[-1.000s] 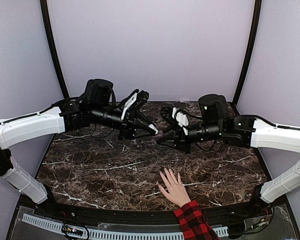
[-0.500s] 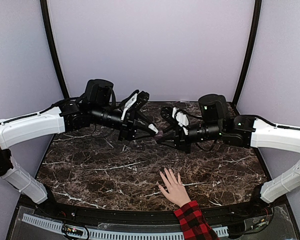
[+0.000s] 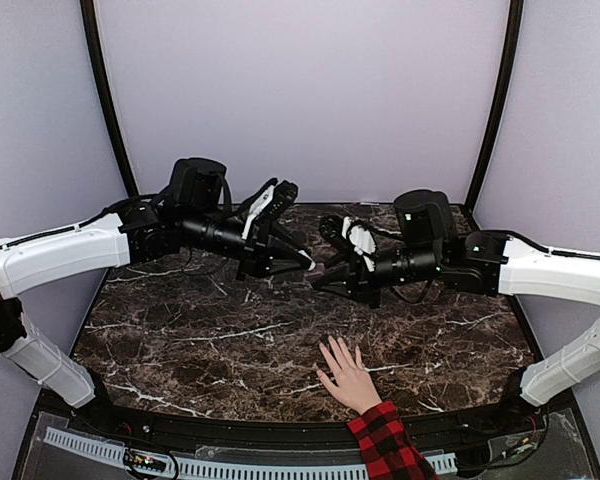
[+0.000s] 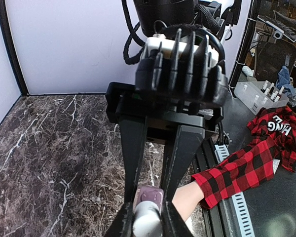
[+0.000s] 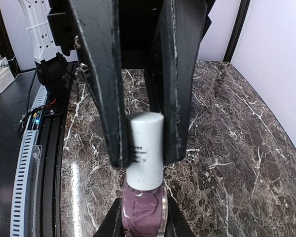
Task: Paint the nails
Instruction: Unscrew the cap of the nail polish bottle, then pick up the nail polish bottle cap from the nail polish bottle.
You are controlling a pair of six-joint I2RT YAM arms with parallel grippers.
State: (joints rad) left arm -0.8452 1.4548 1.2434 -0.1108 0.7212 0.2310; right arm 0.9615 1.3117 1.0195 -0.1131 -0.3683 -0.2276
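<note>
Left gripper (image 5: 144, 159) is clamping the cap (image 5: 145, 136), right gripper (image 5: 142, 224) is clamping the bottle (image 5: 143, 207); the nails (image 3: 336, 343) are lying below both, toward the table's (image 3: 180, 340) near edge.

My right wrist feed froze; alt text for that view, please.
The left gripper clamps the white cap of a purple nail polish bottle, whose glass body sits between the tips of the right gripper at the bottom edge. Dark marble table beneath.

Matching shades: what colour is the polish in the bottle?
The polish bottle holds dusty mauve, under a white cap; clearest in right wrist view.
</note>
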